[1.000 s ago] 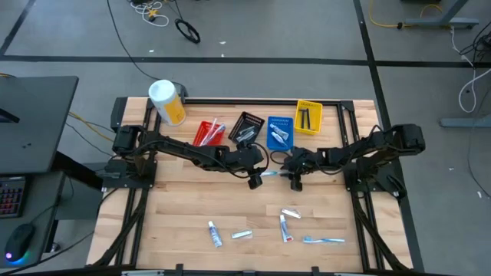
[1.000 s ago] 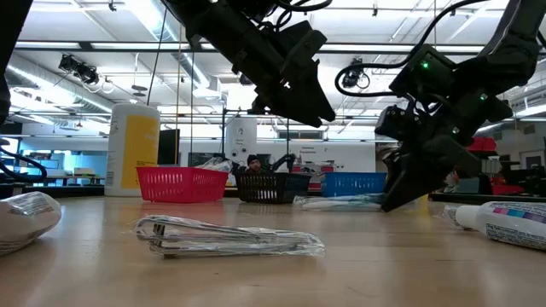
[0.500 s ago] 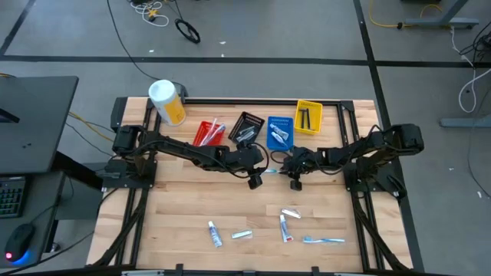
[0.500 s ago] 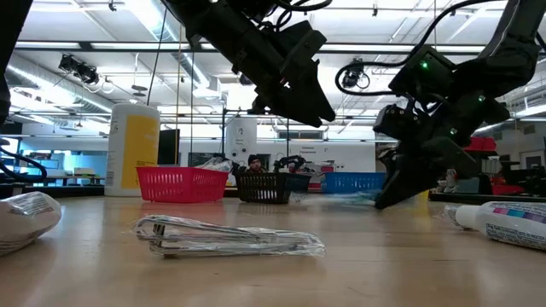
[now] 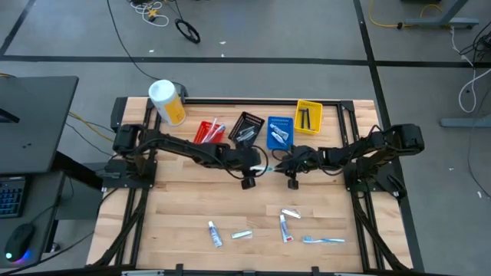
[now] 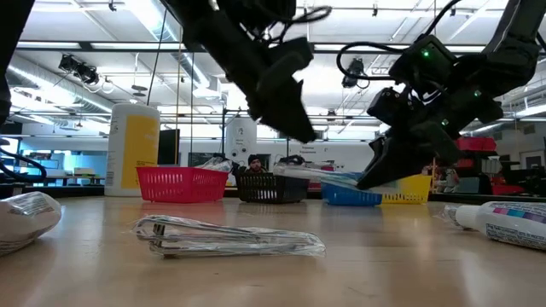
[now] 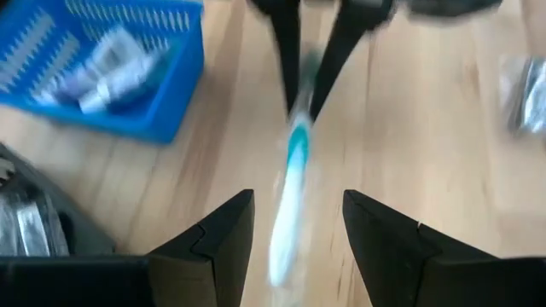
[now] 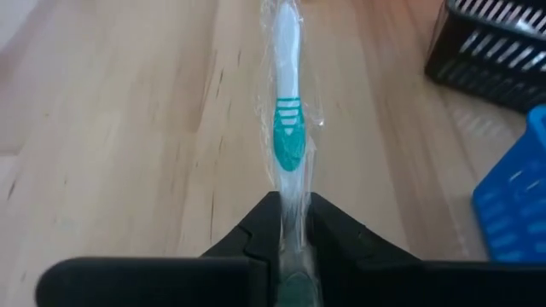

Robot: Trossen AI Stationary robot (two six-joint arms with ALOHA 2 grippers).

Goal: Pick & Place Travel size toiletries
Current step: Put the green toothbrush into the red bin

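A wrapped white toothbrush with a teal grip hangs above the middle of the table, with my right gripper shut on one end. Its free end reaches in between the fingers of my open left gripper; I see no touch there. In the high view my left gripper and right gripper face each other, the toothbrush between them. More toiletries lie near the front edge: small tubes, a packet and another toothbrush. My right gripper pinches the toothbrush's end between its two fingers. The fingers come slanting down from the table's right side and lie along the toothbrush, which sticks out past them toward the left arm. The toothbrush is lifted clear of the table, nearly level.
Along the far edge stand a red bin, a black bin, a blue bin and a yellow bin, each with items inside. A yellow white-lidded canister stands at the far left. A crinkled wrapped item lies close to the low camera.
My right gripper has taken hold of the toothbrush and tipped upward; the toothbrush has risen from the table and now hangs clear of it. My left gripper has turned and tipped a little, so the toothbrush's free end now lies between its open fingers.
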